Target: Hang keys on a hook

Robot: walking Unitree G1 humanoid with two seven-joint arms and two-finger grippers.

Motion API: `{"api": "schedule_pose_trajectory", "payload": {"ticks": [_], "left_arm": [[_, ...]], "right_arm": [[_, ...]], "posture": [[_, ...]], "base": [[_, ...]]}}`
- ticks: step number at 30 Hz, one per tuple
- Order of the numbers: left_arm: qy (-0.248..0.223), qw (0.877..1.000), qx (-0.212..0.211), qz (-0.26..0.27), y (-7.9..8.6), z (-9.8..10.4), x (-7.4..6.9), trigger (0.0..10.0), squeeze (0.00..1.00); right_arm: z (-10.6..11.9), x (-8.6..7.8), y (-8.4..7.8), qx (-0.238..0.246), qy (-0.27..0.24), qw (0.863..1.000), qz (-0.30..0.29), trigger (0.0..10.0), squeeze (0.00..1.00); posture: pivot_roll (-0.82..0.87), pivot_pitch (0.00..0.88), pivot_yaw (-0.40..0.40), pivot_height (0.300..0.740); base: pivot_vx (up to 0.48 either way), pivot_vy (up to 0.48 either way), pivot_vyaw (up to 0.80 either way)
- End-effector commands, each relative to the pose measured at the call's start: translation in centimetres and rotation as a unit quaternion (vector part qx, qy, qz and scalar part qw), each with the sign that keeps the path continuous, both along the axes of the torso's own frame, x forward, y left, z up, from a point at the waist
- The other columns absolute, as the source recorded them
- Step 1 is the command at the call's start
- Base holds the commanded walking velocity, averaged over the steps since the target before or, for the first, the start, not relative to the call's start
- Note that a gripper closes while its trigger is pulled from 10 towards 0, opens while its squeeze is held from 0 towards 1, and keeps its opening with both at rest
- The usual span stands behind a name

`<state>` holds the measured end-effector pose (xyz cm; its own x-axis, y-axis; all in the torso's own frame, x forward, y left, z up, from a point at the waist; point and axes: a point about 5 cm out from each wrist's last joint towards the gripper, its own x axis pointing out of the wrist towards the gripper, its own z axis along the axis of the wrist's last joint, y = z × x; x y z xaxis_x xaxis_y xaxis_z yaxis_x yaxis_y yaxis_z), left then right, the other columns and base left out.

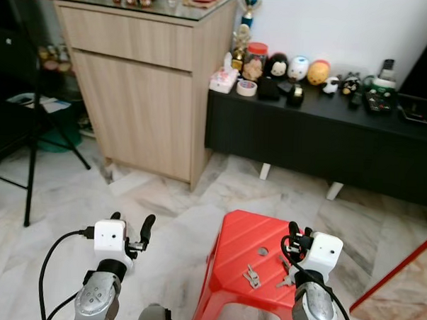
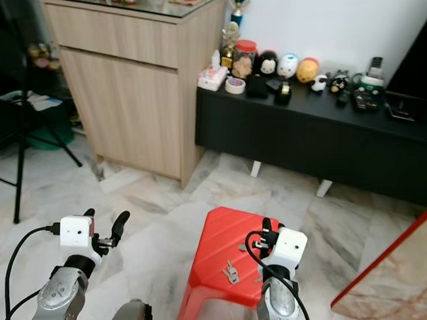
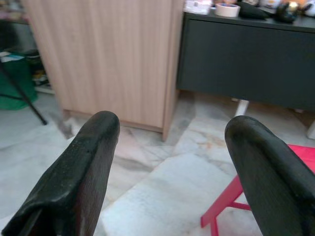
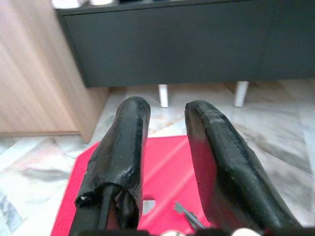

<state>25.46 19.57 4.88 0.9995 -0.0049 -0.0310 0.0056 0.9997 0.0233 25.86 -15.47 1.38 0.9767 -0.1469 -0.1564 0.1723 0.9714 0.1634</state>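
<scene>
Keys lie flat on the red stool, just below and left of the right gripper fingers, which are parted narrowly, empty. Left gripper fingers are spread wide. Risk: flat keys could be skidded off the slick top; no hook is identified.

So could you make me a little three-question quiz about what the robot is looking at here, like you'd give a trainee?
1. True or false: the keys lie on the red stool.
2. Which gripper is nearer the keys? A) left gripper B) right gripper
3. Fill in: the left gripper's jaws stand ____, holding nothing.

Key:
1. True; they rest on the stool's top, near its centre hole.
2. B; it hovers over the stool, while the left gripper is over the marble floor, facing the wooden cabinet.
3. Open.
</scene>
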Motion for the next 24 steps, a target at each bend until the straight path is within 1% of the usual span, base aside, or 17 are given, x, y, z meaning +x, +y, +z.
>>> {"api": "schedule_pose_trajectory", "payload": {"ticks": [1, 6, 9, 11, 24], "left_arm": [[-0.003, 1.0, 0.0, -0.009, -0.39, 0.28, 0.37, 10.0, 0.0], [-0.002, 1.0, -0.001, -0.01, -0.5, 0.29, 0.46, 10.0, 0.0], [-0.001, 1.0, -0.002, -0.008, -0.52, 0.24, 0.42, 10.0, 0.0], [-0.001, 1.0, -0.002, -0.008, -0.53, 0.24, 0.42, 10.0, 0.0], [0.001, 1.0, -0.002, -0.005, -0.42, 0.2, 0.28, 10.0, 0.0]], "right_arm": [[-0.25, -0.28, -0.29, 0.006, 0.007, 1.0, -0.012, 10.0, 0.0], [-0.33, -0.11, -0.46, 0.008, 0.014, 1.0, -0.02, 10.0, 0.0], [-0.17, 0.05, -0.39, 0.006, 0.011, 1.0, -0.016, 10.0, 0.0], [-0.14, 0.09, -0.34, 0.006, 0.01, 1.0, -0.014, 10.0, 0.0], [-0.28, 0.22, 0.32, 0.01, 0.015, 1.0, -0.008, 10.0, 0.0]], "posture": [[0.06, 0.0, -0.069, 0.655], [0.06, 0.002, -0.071, 0.655], [0.06, 0.008, -0.074, 0.636], [0.06, 0.01, -0.074, 0.632], [0.07, 0.023, -0.075, 0.632]], "base": [[0.0, 0.0, 0.0], [0.0, 0.0, 0.0], [0.0, 0.0, 0.0], [0.0, 0.0, 0.0], [0.0, 0.0, 0.0]]}}
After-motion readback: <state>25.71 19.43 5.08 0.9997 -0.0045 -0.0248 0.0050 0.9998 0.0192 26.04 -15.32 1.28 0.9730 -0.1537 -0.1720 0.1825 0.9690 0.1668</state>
